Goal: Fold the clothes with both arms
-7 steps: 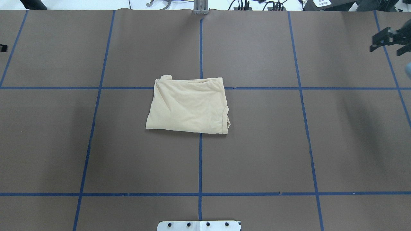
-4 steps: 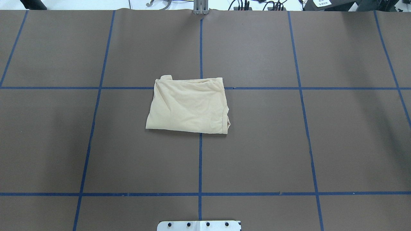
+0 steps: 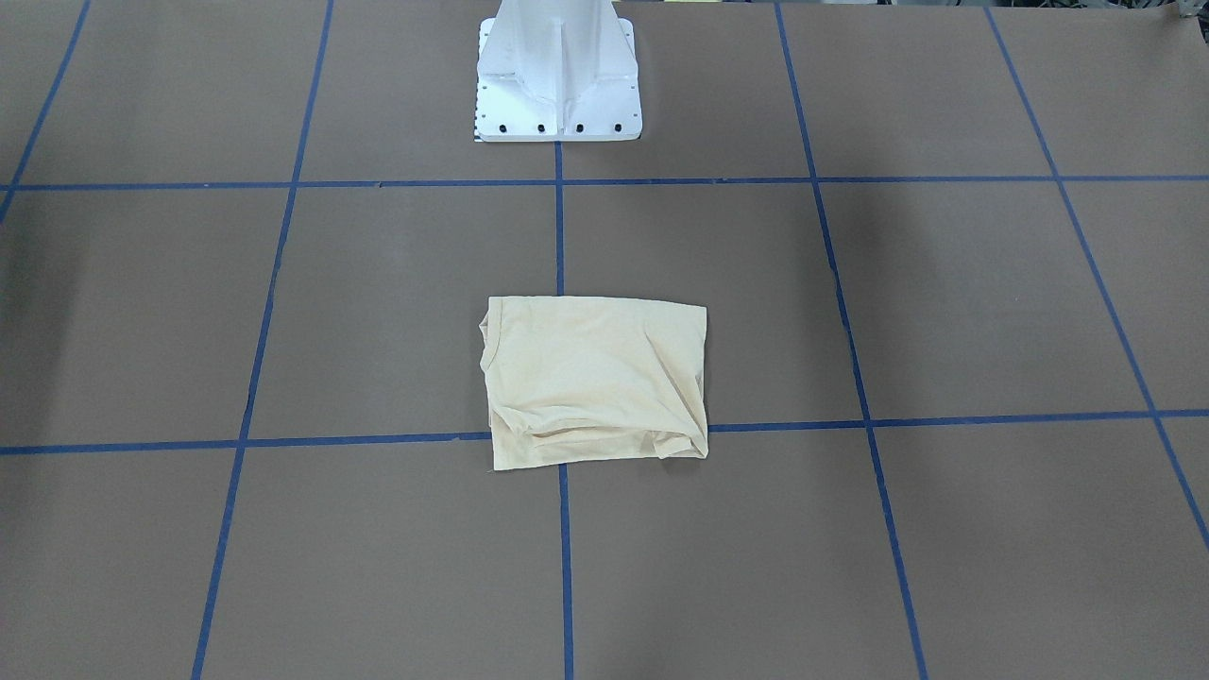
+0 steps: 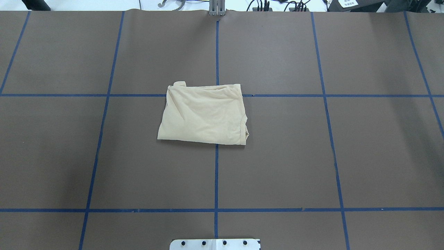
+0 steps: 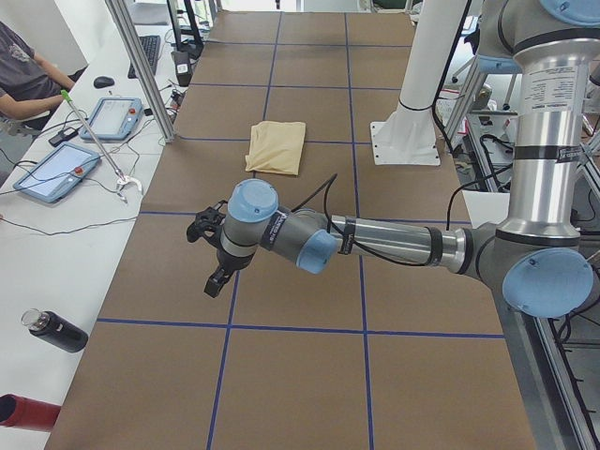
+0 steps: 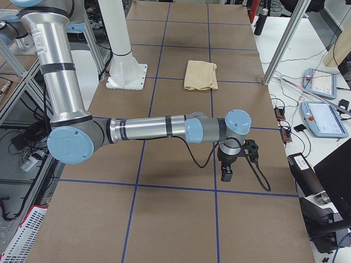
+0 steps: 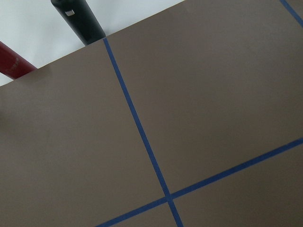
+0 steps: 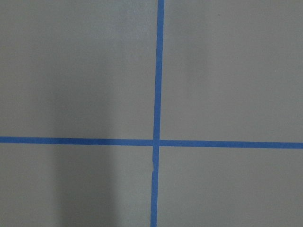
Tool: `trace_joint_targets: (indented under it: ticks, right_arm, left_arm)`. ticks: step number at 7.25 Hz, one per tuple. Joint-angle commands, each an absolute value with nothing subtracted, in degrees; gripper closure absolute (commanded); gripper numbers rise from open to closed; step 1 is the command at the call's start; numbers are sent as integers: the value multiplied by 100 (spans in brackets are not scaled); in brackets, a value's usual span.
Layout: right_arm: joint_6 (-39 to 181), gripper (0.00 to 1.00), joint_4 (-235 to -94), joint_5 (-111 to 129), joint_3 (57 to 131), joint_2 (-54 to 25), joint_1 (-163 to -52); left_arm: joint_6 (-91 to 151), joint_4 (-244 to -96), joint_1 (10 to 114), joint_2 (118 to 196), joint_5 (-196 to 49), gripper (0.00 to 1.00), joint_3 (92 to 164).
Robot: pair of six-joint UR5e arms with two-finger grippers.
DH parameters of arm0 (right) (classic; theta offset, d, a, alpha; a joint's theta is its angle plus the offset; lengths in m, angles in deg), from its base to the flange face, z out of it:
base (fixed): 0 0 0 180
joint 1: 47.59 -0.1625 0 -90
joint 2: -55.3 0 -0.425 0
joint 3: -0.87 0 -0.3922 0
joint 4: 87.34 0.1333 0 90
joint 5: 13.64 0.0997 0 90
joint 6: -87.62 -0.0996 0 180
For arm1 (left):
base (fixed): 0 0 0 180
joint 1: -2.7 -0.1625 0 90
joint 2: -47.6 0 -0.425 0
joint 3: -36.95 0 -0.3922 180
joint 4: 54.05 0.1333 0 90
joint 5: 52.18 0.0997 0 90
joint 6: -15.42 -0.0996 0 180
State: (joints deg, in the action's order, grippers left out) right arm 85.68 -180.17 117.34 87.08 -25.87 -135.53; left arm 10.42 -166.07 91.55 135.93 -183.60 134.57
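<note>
My folded yellow shirt lies flat in the middle of the brown table, over a cross of blue tape lines. Only the two side views show my claws. The left claw hangs over one table end and the right claw over the other, both far from the shirt. Open or closed, I cannot tell.
</note>
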Motion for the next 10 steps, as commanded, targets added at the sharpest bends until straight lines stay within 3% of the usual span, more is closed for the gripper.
trace_joint_targets:
  ticks: [1,2,4,10]
  right_arm:
    - [8578,0,-17989,11819,8963,-2915,-13556]
    - [8578,0,-17997,11906,9146,-3107,-13556]
    - [8587,0,-17989,12030,9944,-3792,-13556]
    - [8568,0,-17980,11653,10247,-3918,-13539]
  left_arm:
    - [1495,-16593,9129,13294,-18471,0,13549]
    - [1646,-16524,9138,13155,-18646,0,13948]
    - [1656,-16531,9146,13021,-18665,0,14075]
    - [1665,-16523,9147,12854,-18586,0,14287]
